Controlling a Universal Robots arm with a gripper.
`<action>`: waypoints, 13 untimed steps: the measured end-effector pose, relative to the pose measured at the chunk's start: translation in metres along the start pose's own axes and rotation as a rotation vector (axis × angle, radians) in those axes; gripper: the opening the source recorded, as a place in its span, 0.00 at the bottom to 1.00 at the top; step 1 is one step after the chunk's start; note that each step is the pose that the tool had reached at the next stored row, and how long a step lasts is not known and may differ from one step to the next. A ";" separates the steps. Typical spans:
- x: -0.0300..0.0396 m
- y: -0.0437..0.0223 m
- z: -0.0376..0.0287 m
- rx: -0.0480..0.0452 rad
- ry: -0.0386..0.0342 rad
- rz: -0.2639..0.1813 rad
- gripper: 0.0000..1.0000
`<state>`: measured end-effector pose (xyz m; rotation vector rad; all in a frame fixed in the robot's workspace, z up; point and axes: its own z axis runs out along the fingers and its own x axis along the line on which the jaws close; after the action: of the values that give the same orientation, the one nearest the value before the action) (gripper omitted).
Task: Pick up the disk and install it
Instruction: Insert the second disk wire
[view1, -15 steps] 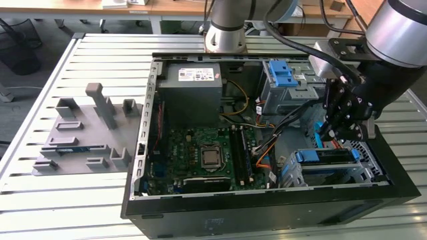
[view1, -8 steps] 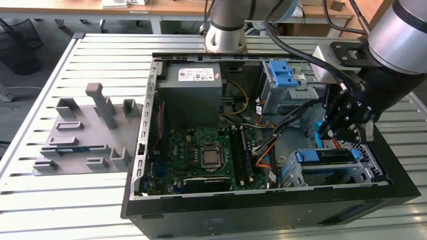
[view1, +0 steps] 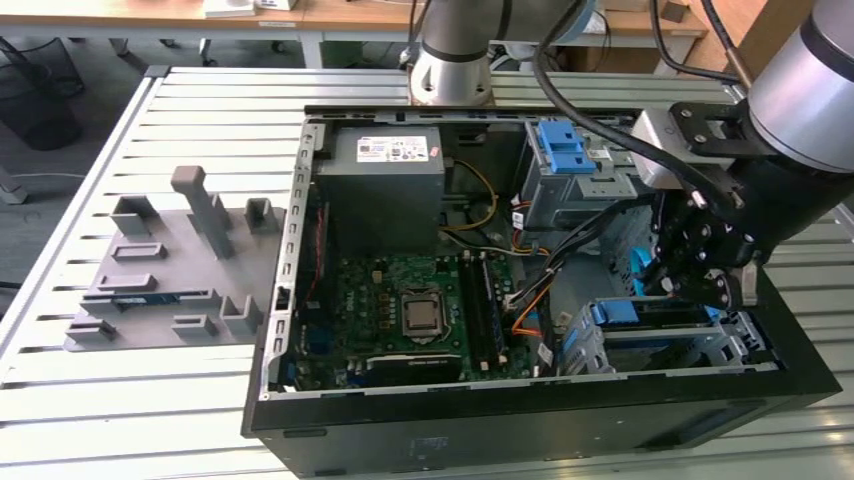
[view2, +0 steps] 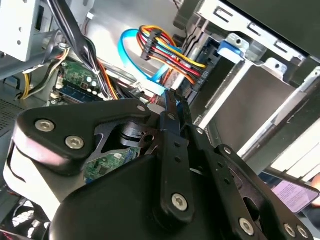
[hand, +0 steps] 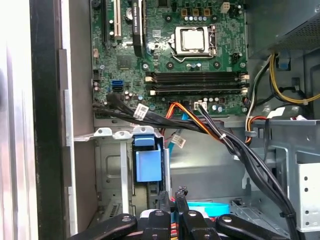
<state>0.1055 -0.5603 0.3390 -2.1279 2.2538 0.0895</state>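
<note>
The disk (view1: 661, 318), set in its blue carrier, lies in the grey drive bay at the front corner of the open computer case, at the exterior view's right. A blue tab (hand: 149, 162) on the bay's edge faces the motherboard. My gripper (view1: 707, 290) hangs just above that bay, inside the case. Its black fingers meet at the tips in both wrist views, and the gripper (view2: 172, 97) is shut with nothing visible between them. In the first wrist view the gripper (hand: 171, 196) stands over a light blue edge (hand: 210, 207). Whether the tips touch the disk is hidden by the gripper body.
The green motherboard (view1: 414, 300) covers part of the case floor. A grey power supply box (view1: 380, 165) and a blue-latched drive cage (view1: 574, 160) stand at the back. Black, orange and blue cables (hand: 200, 125) run beside the gripper. A grey fixture (view1: 174, 270) lies on the slatted table.
</note>
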 end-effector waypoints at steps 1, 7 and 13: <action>0.0007 0.0000 0.0001 0.0000 -0.0001 0.000 0.16; 0.0041 -0.0003 0.0012 0.0000 -0.0001 0.000 0.16; 0.0060 -0.0011 0.0028 0.0000 0.0000 0.000 0.16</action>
<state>0.1062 -0.5662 0.3358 -2.1278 2.2539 0.0895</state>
